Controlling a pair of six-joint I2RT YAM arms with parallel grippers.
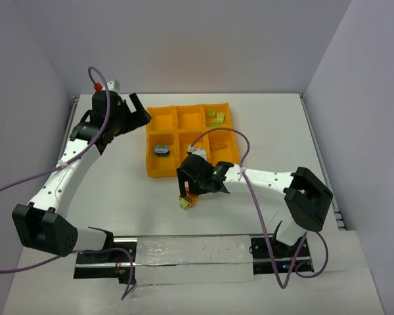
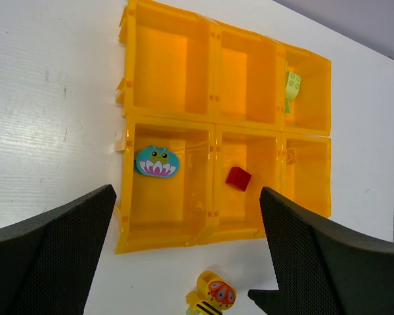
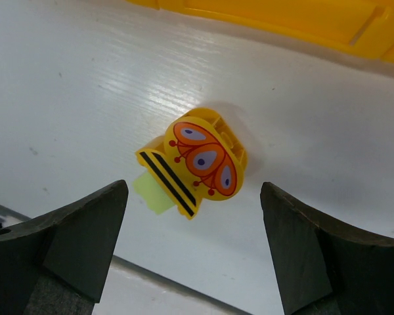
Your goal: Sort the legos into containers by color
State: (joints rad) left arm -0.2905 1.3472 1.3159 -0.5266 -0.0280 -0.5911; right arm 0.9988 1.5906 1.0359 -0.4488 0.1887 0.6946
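Note:
The orange-yellow tray (image 1: 163, 172) has six wells. Lime green legos (image 1: 215, 117) lie in the far right well and also show in the left wrist view (image 2: 292, 85). A teal piece (image 2: 157, 161) lies in the near left well and a red brick (image 2: 238, 178) in the near middle well. A yellow-orange lego cluster (image 3: 200, 157) with a butterfly print and a lime green bit lies on the table in front of the tray (image 1: 186, 203). My right gripper (image 3: 194, 190) is open, just above it, its fingers either side. My left gripper (image 1: 141, 118) is open and empty, held high left of the tray.
The white table (image 1: 118, 184) is walled at the back and sides. A clear strip runs along the near edge between the arm bases (image 1: 190, 259). The right arm's purple cable (image 1: 246, 157) loops over the tray's near right corner.

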